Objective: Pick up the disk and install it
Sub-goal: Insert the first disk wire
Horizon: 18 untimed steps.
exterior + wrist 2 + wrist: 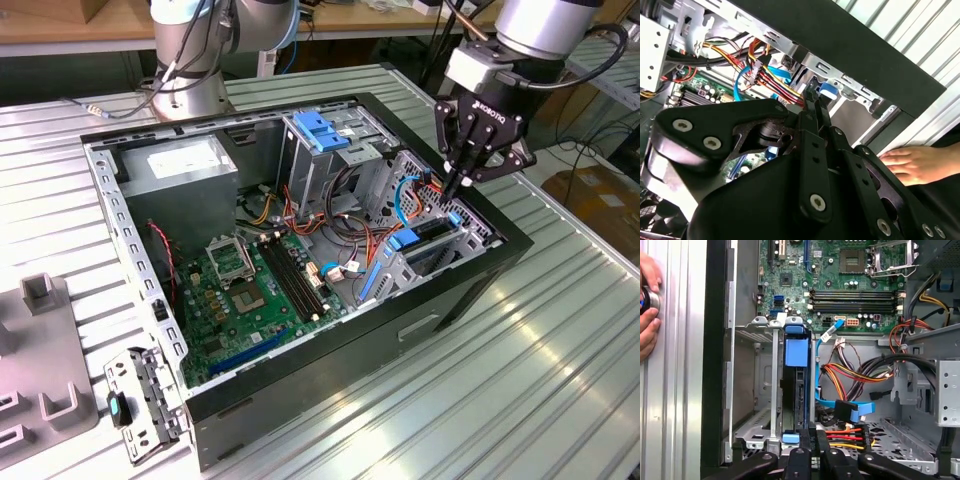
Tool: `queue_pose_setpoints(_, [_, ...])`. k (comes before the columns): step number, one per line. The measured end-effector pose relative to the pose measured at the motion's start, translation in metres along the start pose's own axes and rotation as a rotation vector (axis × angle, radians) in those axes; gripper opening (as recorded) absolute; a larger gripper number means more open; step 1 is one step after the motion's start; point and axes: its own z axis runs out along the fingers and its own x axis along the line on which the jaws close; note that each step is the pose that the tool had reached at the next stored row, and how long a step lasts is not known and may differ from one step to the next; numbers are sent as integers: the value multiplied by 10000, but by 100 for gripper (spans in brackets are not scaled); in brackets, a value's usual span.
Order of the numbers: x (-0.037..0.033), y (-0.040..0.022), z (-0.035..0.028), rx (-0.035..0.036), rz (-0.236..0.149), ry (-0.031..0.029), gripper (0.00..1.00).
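While its jaws pinch together, gripper (464, 186) points down over disk (795, 390).

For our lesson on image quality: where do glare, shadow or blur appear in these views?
Exterior view: bright glare streaks on the ribbed metal table. Second wrist view: the tool looms dark and close, and the hand beyond the case looks soft. First wrist view: even light, with the disk standing shadowed in its bay.

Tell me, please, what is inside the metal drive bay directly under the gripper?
In the first wrist view, the disk stands on edge in the drive bay, its blue rail facing up. The gripper is shut at its near end. The disk's label and lower side are hidden by the bay walls.
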Motion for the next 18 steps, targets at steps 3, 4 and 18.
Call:
queue_pose_setpoints(3, [0,3,12,-1,91,1,16])
queue_pose_setpoints(4, [-1,3,16,-1,114,1,16])
queue_pose_setpoints(18, [75,115,108,37,492,-70,16])
